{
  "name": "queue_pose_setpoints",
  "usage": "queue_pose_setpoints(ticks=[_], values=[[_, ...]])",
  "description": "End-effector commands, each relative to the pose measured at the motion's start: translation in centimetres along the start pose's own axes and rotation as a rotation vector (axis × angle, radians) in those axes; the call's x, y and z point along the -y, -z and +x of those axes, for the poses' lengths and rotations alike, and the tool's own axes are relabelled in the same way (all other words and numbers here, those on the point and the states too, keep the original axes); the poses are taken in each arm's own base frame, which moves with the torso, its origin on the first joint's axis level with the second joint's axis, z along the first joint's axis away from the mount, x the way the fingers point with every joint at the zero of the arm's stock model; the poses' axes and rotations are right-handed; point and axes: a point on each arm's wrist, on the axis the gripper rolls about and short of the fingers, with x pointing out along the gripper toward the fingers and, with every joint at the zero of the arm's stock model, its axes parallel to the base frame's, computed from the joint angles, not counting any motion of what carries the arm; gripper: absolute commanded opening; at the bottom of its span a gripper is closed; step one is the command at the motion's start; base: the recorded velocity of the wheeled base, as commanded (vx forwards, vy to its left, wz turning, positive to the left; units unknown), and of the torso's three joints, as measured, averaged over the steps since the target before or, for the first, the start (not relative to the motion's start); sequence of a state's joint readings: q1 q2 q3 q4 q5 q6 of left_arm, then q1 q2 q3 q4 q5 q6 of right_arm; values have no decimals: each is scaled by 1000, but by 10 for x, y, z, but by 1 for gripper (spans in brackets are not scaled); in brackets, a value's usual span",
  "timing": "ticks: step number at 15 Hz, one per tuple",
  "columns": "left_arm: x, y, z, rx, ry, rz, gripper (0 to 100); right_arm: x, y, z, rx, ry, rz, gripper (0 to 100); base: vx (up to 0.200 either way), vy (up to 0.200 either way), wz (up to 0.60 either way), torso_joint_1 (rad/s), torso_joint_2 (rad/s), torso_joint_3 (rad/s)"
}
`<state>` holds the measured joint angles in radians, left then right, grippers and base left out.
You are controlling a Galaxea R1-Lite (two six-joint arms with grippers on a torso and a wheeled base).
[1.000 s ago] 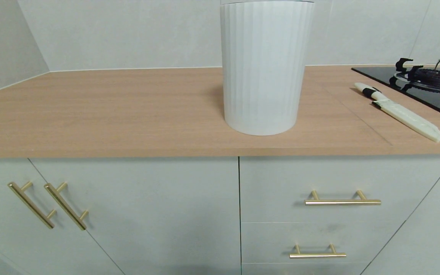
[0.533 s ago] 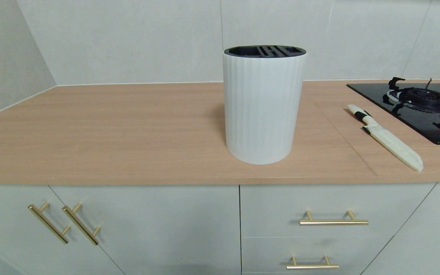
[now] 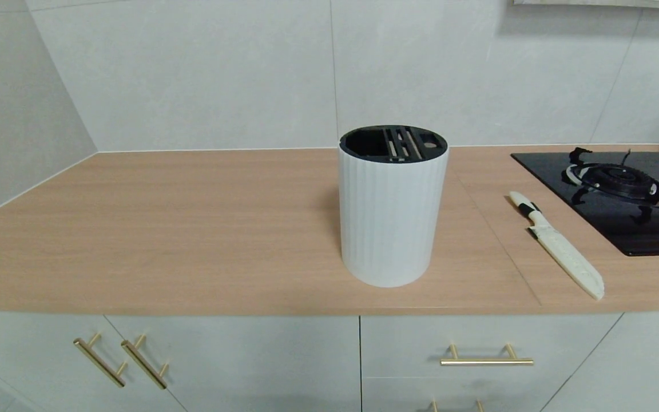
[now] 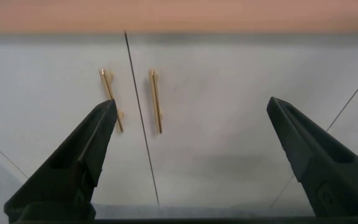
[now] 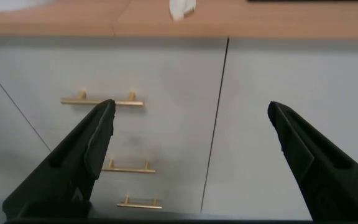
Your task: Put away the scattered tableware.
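Knife (image 3: pixel 558 250) flat on the wood worktop (image 3: pixel 192 229), right of centre: pale speckled blade, cream handle with a black band. Blade tip points at the worktop's front edge and stops just short of it; handle angles back toward the wall. It sits between the white ribbed holder (image 3: pixel 389 229) and the black hob (image 3: pixel 610 232), touching neither. I note a strip of worktop between knife and holder, crossed by a seam line, and a long run of wood from the holder out to the left wall. Holder stands upright near the front edge; its black top insert shows narrow slots and a round hole. Left gripper (image 4: pixel 191 106) and right gripper (image 5: pixel 191 107) both hang below the worktop edge, facing cabinet fronts with brass handles (image 4: pixel 156 99), jaws spread wide, holding nothing.
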<state>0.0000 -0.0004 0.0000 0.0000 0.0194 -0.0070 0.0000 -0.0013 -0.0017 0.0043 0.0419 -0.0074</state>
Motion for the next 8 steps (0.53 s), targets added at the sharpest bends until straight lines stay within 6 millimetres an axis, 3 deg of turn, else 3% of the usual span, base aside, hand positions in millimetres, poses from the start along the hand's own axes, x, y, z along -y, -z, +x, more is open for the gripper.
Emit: queue_pose_setpoints(ticks=[1,8], values=[[0,0,0,0,-1,-1,100,0,0,0,-2,-1,0,100,0,0,0,217,-496,-276],[0,0,0,0,-1,-1,100,0,0,0,-2,0,0,100,0,0,0,233,-514,-287]])
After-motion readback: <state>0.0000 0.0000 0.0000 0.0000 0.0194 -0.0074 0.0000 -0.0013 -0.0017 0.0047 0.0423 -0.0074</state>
